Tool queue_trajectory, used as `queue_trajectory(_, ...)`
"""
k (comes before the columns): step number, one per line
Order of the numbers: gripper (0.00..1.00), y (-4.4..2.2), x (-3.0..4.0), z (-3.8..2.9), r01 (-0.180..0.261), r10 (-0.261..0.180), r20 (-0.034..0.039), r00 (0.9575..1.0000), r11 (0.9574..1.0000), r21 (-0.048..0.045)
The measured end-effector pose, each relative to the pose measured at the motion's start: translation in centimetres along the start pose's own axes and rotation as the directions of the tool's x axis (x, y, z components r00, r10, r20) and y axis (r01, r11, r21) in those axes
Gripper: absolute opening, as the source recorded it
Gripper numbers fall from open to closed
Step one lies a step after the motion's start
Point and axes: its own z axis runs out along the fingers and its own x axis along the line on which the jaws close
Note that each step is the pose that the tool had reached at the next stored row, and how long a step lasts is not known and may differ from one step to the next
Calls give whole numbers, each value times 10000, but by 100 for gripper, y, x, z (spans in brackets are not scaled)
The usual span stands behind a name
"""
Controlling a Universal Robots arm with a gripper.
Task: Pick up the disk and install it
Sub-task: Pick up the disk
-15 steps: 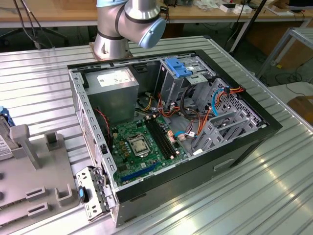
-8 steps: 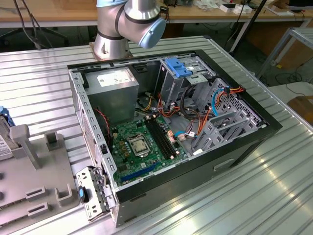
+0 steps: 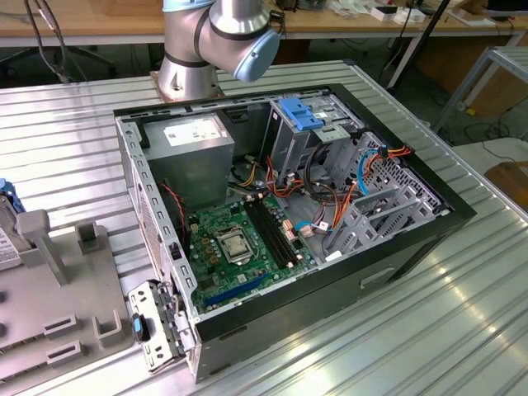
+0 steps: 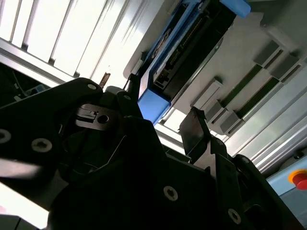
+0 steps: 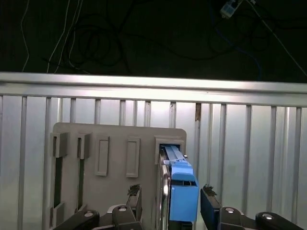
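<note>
Gripper (image 5: pixel 171 195) hung spread astride the disk (image 5: pixel 183 189), stood on edge in a grey holder (image 5: pixel 110 139), seemingly to leave its faces reachable.

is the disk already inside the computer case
No, the disk stands upright in a slot of the grey holder, with the open gripper either side of it.

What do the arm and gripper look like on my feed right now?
The arm has silver-grey cylindrical joints with light blue end caps. The gripper is matte black in both wrist views, with an angular housing studded with round screw heads and two short, dark, blocky fingers.
</note>
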Motion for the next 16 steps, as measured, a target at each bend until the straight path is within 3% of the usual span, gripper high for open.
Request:
queue_trajectory(8,60,2,-6,100,-1,1,0,10000,10000,0)
queue_trajectory(12,59,2,-7,110,-1,1,-1,10000,10000,-3)
queue_trajectory(15,45,2,-8,112,-2,2,0,10000,10000,-1)
queue_trajectory(16,45,2,-8,112,-1,1,0,10000,10000,0)
